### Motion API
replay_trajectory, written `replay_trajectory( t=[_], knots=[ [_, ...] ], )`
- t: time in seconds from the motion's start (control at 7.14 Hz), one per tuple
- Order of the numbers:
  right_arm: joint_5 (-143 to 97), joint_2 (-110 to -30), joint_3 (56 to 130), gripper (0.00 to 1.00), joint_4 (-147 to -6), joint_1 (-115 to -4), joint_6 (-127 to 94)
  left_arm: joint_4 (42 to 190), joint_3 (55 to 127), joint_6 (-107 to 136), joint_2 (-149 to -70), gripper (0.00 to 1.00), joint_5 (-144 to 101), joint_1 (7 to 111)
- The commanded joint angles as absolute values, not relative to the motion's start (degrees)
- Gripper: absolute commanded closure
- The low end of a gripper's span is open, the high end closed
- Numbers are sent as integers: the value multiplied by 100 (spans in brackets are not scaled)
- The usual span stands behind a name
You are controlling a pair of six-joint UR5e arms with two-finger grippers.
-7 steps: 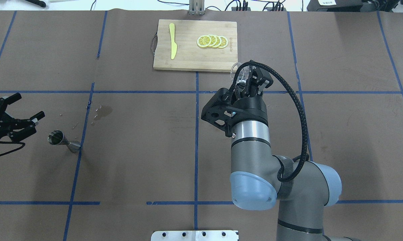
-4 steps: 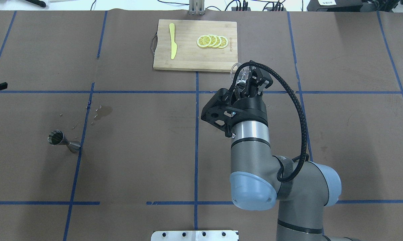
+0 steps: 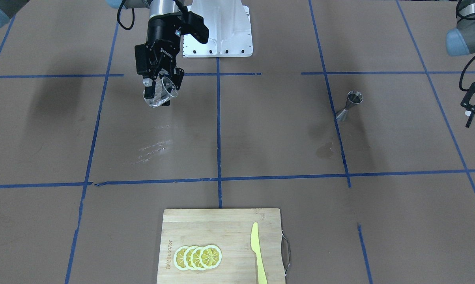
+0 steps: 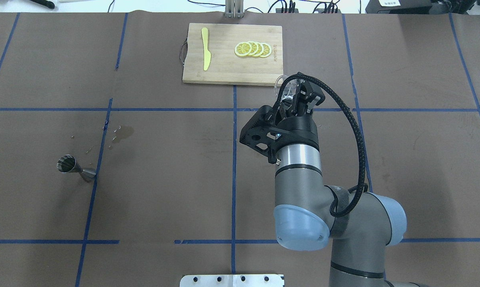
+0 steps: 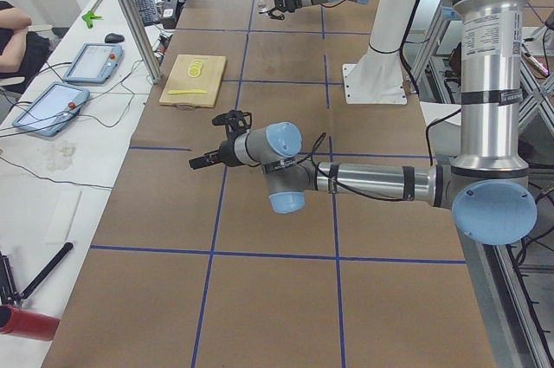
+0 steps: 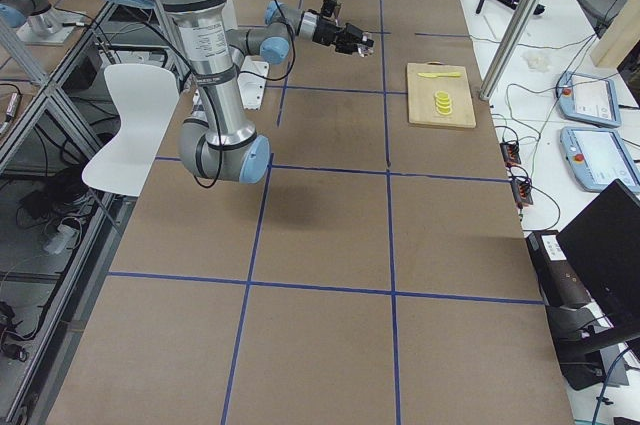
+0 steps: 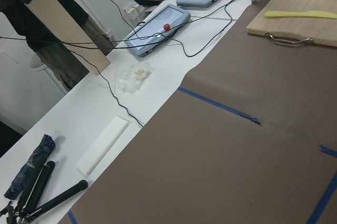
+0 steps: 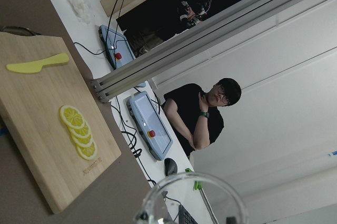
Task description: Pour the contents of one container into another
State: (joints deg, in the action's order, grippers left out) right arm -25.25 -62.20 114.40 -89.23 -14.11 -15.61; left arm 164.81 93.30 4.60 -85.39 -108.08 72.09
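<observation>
Nearest the base, the right hand [image 3: 160, 85] pinches the small clear glass tumbler [image 3: 158, 95], tilted and lifted off the brown-papered bench [image 3: 261, 138]. The left hand [image 3: 472, 104] hangs spread and empty. Farther out, the shiny grey steel hourglass jigger [image 3: 350, 105] stands upright, well apart from the tumbler. A damp stain [image 3: 326, 150] lies beyond it. Nothing's pouring right now; the tumbler probably has to travel across first.

Cutting board [image 3: 229, 228] engraving: seemingly unreadable.
</observation>
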Motion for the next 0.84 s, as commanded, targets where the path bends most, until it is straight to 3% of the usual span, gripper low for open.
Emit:
replay_trajectory(
  t=[0.0,0.28,0.7],
  knots=[
    [-2540,-6249,11435,100,-8921,-1406,-1626,16366,9246,913,-8613,0,-10705,7538],
    [-2558,-6249,11443,100,-8921,-1398,-1635,16148,8870,905,-8674,0,-10696,7890],
    [-2566,-6249,11487,100,-8921,-1389,-1635,13220,8780,861,-8675,0,-11271,8015]
  ],
)
